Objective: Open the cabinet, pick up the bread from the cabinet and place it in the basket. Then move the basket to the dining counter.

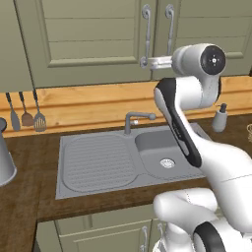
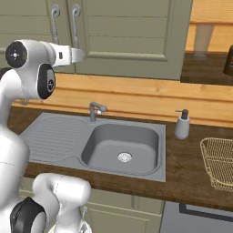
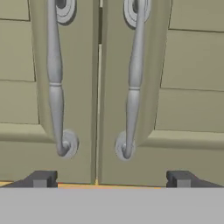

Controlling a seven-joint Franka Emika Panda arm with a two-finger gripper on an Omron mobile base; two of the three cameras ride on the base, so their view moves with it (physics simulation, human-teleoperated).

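Your end effector (image 3: 109, 178) hangs wide and empty before the shut cabinet (image 3: 183, 105); every step remains, basket (image 2: 220, 161) included.

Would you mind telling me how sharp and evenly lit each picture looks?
Hand view: the cabinet handles are soft-edged and slightly blurred, under flat light. Left base view: even light, faint sheen on the sink. Right base view: crisp, the basket weave clear, no glare.

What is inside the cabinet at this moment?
Nothing inside can be seen: the cabinet has both doors shut, their handles side by side in the hand view. Any bread or shelf is covered. The open tool faces the doors.
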